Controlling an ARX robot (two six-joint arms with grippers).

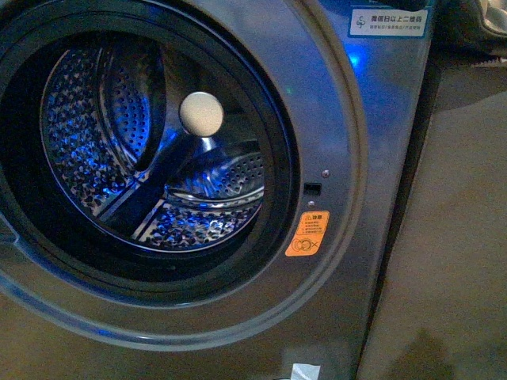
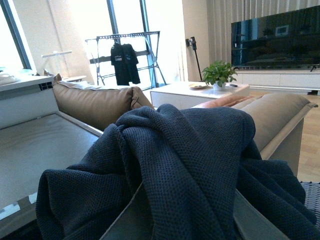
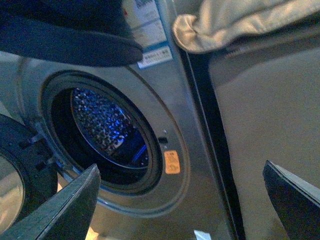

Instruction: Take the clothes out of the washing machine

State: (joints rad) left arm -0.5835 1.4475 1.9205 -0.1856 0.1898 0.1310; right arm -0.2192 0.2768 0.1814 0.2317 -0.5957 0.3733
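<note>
The grey washing machine point(image 1: 372, 134) fills the front view, its black-rimmed porthole open on a bare perforated steel drum point(image 1: 119, 134) lit blue. An orange sticker point(image 1: 307, 233) sits right of the porthole. No arm shows in the front view. In the left wrist view my left gripper point(image 2: 185, 220) is shut on the clothes point(image 2: 185, 155), a dark navy knit that drapes over both fingers and hides them. In the right wrist view my right gripper point(image 3: 182, 200) is open and empty in front of the machine point(image 3: 165, 85), facing the porthole and the sticker point(image 3: 171, 162).
The left wrist view looks over a tan sofa point(image 2: 100, 102) toward a white table with a plant point(image 2: 218, 74), a TV point(image 2: 275, 42) and a drying rack point(image 2: 127, 57). A woven basket's edge point(image 2: 311, 195) shows low. The open door point(image 3: 17, 170) and a pale cloth point(image 3: 235, 22) show in the right wrist view.
</note>
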